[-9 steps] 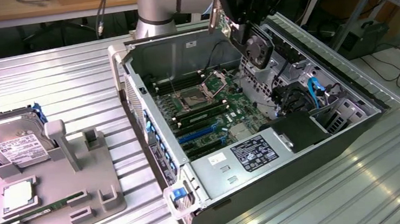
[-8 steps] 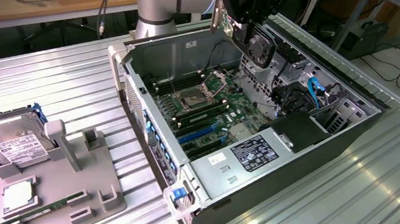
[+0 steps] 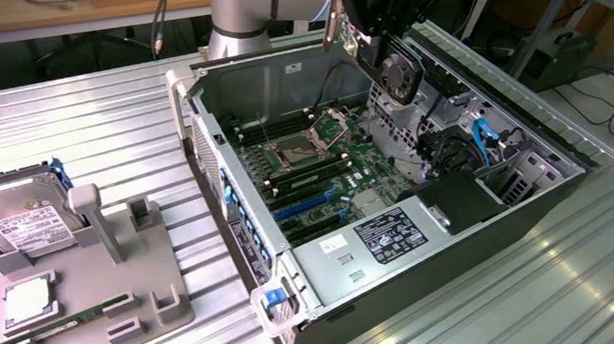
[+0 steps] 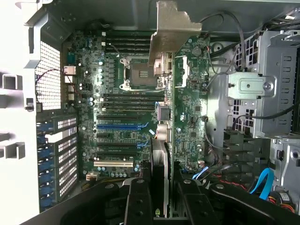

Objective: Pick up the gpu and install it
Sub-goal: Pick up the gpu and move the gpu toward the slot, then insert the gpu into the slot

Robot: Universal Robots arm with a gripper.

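Observation:
My gripper [image 3: 388, 41] is shut on the gpu [image 3: 398, 74] and holds it in the air over the far side of the open computer case [image 3: 464, 246]. The card hangs on edge, its round fan facing the exterior camera and its silvery bracket [image 3: 333, 29] toward the case's back wall. In the wrist view the gpu [image 4: 189, 108] runs lengthwise between my black fingers [image 4: 138, 202], green circuit side showing, with the bracket [image 4: 172, 29] at its far end. Below lies the motherboard [image 4: 117, 93] with its blue expansion slots [image 4: 119, 125]. The card touches no slot.
A grey fixture tray [image 3: 129, 300] on the ribbed metal table holds a silver hard drive [image 3: 24, 220], a square chip [image 3: 27, 301] and a green RAM stick [image 3: 59, 327]. Inside the case are a silver power supply [image 3: 401, 232], drive cages [image 4: 255, 89] and blue cables [image 3: 486, 141].

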